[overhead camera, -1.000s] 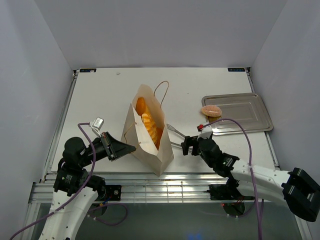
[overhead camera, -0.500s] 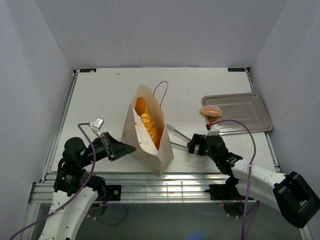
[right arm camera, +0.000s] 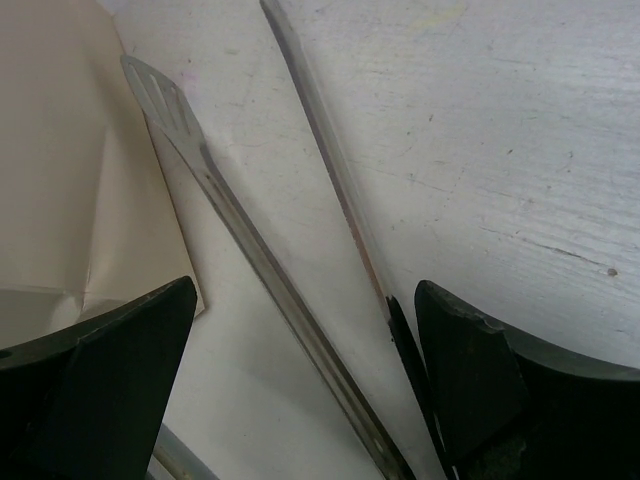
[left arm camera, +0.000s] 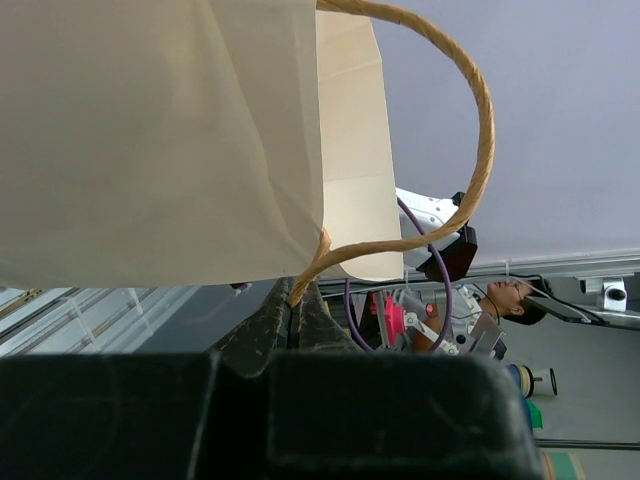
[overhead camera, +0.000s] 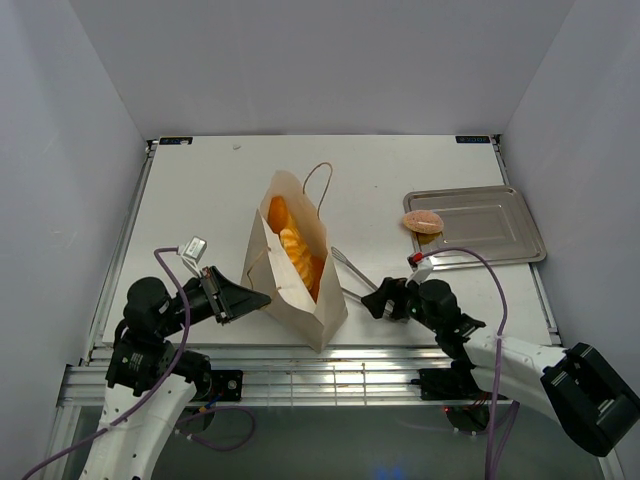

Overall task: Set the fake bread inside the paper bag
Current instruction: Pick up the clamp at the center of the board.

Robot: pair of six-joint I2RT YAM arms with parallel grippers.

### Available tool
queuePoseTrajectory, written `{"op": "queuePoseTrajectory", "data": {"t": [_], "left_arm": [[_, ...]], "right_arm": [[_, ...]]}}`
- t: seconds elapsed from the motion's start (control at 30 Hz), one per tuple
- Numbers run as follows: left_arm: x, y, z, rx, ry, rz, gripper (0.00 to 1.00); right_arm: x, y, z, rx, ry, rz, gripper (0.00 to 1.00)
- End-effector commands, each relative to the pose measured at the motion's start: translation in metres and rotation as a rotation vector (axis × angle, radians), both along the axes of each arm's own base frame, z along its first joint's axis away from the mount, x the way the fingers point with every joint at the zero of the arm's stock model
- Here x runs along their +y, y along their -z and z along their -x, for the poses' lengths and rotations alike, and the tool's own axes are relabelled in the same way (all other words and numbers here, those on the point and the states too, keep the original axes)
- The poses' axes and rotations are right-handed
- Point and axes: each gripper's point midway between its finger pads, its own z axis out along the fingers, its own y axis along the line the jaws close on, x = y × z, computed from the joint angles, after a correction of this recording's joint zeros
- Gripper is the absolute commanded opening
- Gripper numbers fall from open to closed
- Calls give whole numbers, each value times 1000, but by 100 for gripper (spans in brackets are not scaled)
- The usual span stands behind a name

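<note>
Left tool (overhead camera: 262,296) clamped shut on the paper bag's cord handle (left arm camera: 470,110). Right tool (overhead camera: 372,300) wide open, low over the counter (overhead camera: 200,190) w/ the metal tongs (overhead camera: 348,266) btwn its jaws. Bag's upright, fake bread (overhead camera: 293,248) inside. Farther back, pinkish bun (overhead camera: 422,221) sits on the tray (overhead camera: 495,225) at its left edge.

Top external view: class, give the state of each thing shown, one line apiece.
Tan kraft paper bag: upright, mouth open
Golden-orange toy pastries: inside bag
Pinkish round bun: on tray's edge, unbagged
Shallow silver metal tray: lying flat
Long metal tongs: lying flat, arms spread
Left tool: shut on bag
Right tool: open, around tongs
</note>
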Motion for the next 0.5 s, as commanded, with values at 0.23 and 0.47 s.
{"op": "queuePoseTrajectory", "data": {"t": [0.23,0.47], "left_arm": [[0,1,8,2,23,-4,0],[0,1,9,4,23,-2,0]], "right_arm": [[11,12,15,-57,-112,142,97],[15,37,12,-37,-90,276,86]]}}
